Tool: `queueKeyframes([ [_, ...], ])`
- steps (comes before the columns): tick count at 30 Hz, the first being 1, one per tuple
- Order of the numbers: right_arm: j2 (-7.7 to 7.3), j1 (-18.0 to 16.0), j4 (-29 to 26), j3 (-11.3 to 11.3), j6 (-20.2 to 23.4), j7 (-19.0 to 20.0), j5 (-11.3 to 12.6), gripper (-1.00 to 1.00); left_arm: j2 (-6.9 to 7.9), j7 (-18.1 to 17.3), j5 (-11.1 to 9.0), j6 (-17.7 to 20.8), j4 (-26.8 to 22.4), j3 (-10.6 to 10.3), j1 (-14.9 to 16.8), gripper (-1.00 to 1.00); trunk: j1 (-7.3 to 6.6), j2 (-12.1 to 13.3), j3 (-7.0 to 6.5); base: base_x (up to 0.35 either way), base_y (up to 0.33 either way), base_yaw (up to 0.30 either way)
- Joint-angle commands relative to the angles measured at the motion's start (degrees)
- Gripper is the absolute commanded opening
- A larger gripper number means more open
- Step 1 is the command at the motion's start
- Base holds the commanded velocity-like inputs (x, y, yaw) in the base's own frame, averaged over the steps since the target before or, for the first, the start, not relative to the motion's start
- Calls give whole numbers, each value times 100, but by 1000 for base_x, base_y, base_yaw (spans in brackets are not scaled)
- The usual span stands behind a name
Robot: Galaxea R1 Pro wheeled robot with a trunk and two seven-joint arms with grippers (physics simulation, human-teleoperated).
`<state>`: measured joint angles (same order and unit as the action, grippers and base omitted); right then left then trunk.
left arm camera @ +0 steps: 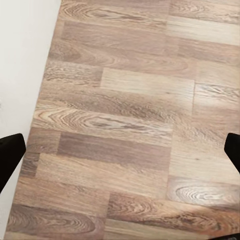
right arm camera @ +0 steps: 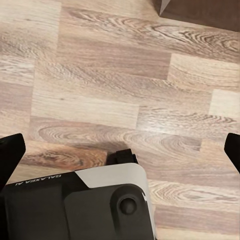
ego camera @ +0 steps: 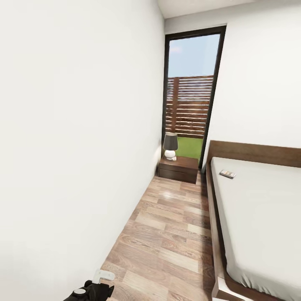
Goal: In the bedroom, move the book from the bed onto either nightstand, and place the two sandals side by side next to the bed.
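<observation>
bed (ego camera: 259,217): pale mattress on a dark brown base, headboard against the far wall; landmark for everything below.
book (ego camera: 227,174): flat on the mattress, near the headboard end, close to the bed edge that faces the aisle. Cover detail too small to read.
nightstand (ego camera: 179,168): low dark-brown cabinet just beside the head of the bed, across the aisle end, tucked in the corner under the window.
lamp (ego camera: 170,146): dark shade, white round base, standing upright on the nightstand.
window (ego camera: 190,90): tall, dark frame, behind the nightstand; slatted wooden fence and grass outside.
floor (ego camera: 167,234): light wood planks, narrow aisle between the bed and the white side wall.
wall (ego camera: 75,138): plain white, runs along the aisle opposite the bed.
left arm (ego camera: 93,289): black wrist link with a white bracket, low over the floor at the near end of the aisle, well away from the book.
left tool (left arm camera: 120,145): fingers spread wide, black tips at both frame edges, nothing between them, floor planks below.
right tool (right arm camera: 120,147): fingers spread wide too, holding nothing; below it floor and part of the robot's own grey-black body (right arm camera: 85,205).
dark brown corner (right arm camera: 200,12): edge of some furniture in the right wrist view; can't tell which piece.
</observation>
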<state>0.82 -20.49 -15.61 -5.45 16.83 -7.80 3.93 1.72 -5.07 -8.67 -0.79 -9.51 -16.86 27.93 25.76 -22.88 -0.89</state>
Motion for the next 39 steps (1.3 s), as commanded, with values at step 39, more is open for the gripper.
queueKeyframes([
  [39, 30, 1, 10, -32, 10, -20, 44, 100, 38, -268, -48, 434, 11, -49, 11, 100, 2, -4, 2, 0, 0, 0],
])
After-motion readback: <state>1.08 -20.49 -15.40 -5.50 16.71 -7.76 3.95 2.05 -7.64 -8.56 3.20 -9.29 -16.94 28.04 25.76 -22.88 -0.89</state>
